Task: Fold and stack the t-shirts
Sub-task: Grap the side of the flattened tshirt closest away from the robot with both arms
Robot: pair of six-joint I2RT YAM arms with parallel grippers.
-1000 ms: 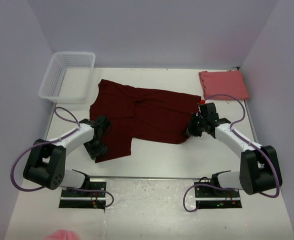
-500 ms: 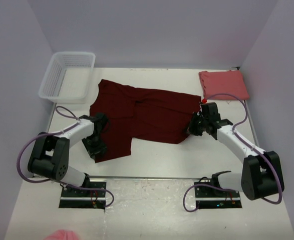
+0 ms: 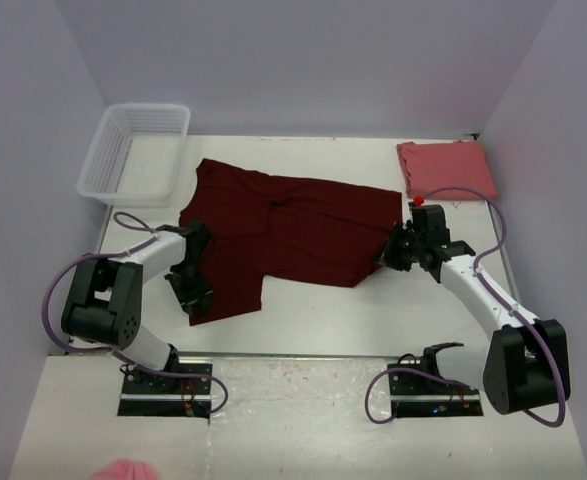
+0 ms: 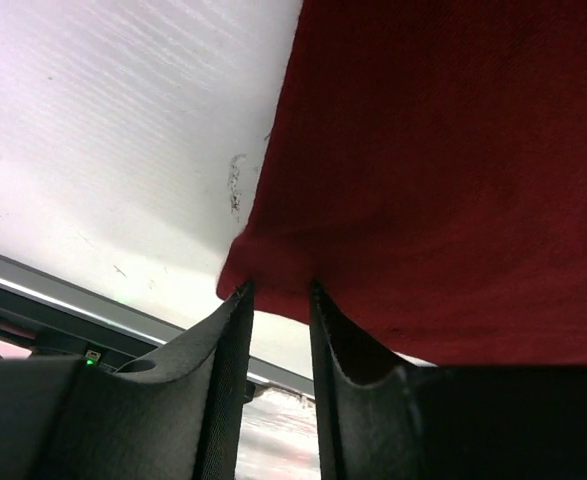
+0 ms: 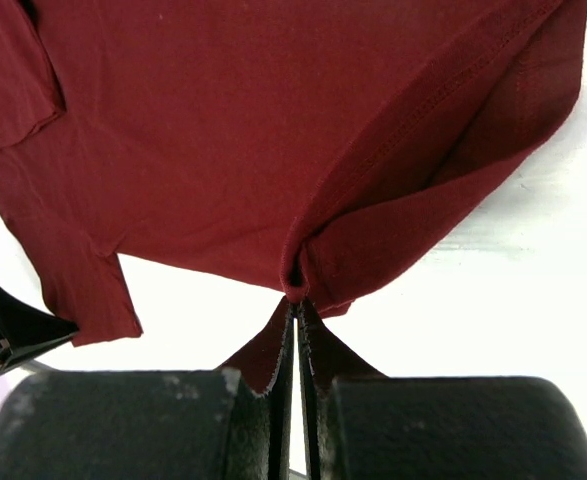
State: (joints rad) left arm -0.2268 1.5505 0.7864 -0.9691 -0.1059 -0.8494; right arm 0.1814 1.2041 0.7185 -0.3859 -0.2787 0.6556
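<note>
The dark maroon t-shirt [image 3: 293,235] lies spread flat across the middle of the table. The salmon pink t-shirt [image 3: 446,168] sits folded at the far right corner. My left gripper [image 3: 194,298] is at the maroon shirt's near left corner. In the left wrist view its fingertips [image 4: 278,288] stand a little apart, with the maroon cloth lying beneath and beyond them. My right gripper [image 3: 386,255] is at the shirt's right edge. Seen from the right wrist, that gripper [image 5: 296,300] is shut on a small pinched fold of the maroon cloth [image 5: 253,130].
A white mesh basket [image 3: 133,152] stands at the far left corner. Bare table [image 3: 373,310] runs along the near side between the shirt and the arm bases. A pink scrap [image 3: 123,470] shows at the bottom edge, off the table.
The right arm has drawn slightly to the right with the shirt's edge in its grip. The left arm's elbow has swung in, while its gripper stays at the shirt's near left corner.
</note>
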